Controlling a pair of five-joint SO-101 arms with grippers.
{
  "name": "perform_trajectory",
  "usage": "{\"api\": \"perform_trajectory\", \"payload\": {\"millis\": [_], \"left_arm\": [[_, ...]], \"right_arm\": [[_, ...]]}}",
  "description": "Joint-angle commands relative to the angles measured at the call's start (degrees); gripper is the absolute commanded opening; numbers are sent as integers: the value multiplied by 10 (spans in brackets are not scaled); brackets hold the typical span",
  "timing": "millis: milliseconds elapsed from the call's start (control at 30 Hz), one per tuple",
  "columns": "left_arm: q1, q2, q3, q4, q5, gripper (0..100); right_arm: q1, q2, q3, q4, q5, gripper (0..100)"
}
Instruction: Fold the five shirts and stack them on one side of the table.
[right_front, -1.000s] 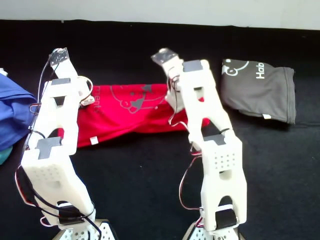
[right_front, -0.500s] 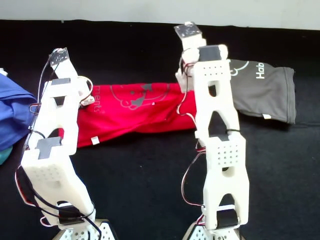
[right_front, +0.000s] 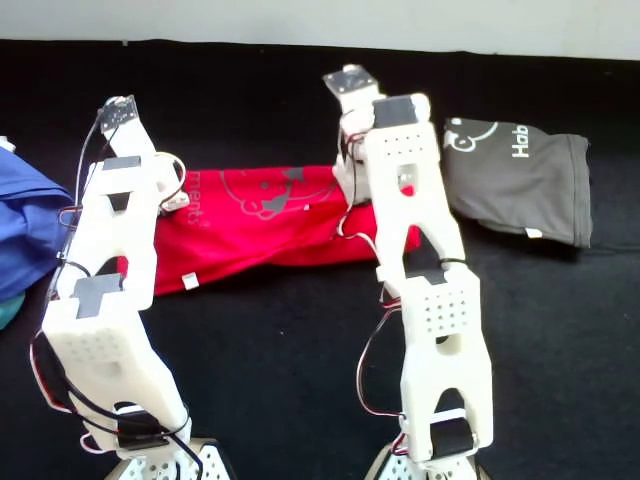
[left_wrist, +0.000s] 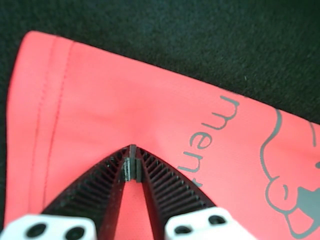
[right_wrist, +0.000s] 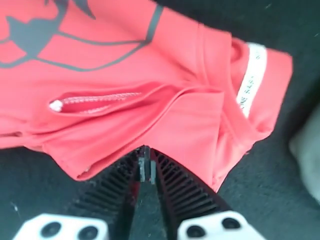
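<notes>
Two end effectors are at a red shirt laid lengthwise on the black tabletop.
The left end effector is closed, resting on cloth near the shirt's stitched end. The right end effector is closed and empty above the opposite end. A folded grey shirt lies just beyond that end, and a blue garment lies beyond the other.

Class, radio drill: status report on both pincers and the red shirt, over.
Left pincer shut, resting on red shirt. Right pincer shut and empty above its other end. Folded grey shirt close beside it.
</notes>
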Motion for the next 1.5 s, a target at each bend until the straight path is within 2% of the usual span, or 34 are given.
{"api": "perform_trajectory", "payload": {"millis": [0, 300, 433, 633, 767, 900, 1100, 1267, 1467], "left_arm": [[7, 2, -14, -7, 3, 9], [7, 2, -14, -8, 3, 9], [7, 2, -14, -8, 3, 9], [7, 2, -14, -8, 3, 9], [7, 2, -14, -8, 3, 9], [7, 2, -14, -8, 3, 9], [7, 2, -14, -8, 3, 9], [7, 2, -14, -8, 3, 9], [7, 2, -14, -8, 3, 9]], "right_arm": [[-4, -10, 30, 7, -5, 7], [-59, -3, 65, 0, -3, 7], [-80, -3, 65, -59, -3, 7], [-67, -2, 65, -186, -4, 7], [-67, -3, 65, -221, -4, 7], [-60, -11, 54, -205, -4, 7], [-26, -15, 22, -76, -3, 7], [-9, -15, 22, -15, -3, 7], [-28, -4, 24, -15, -3, 7]]}}
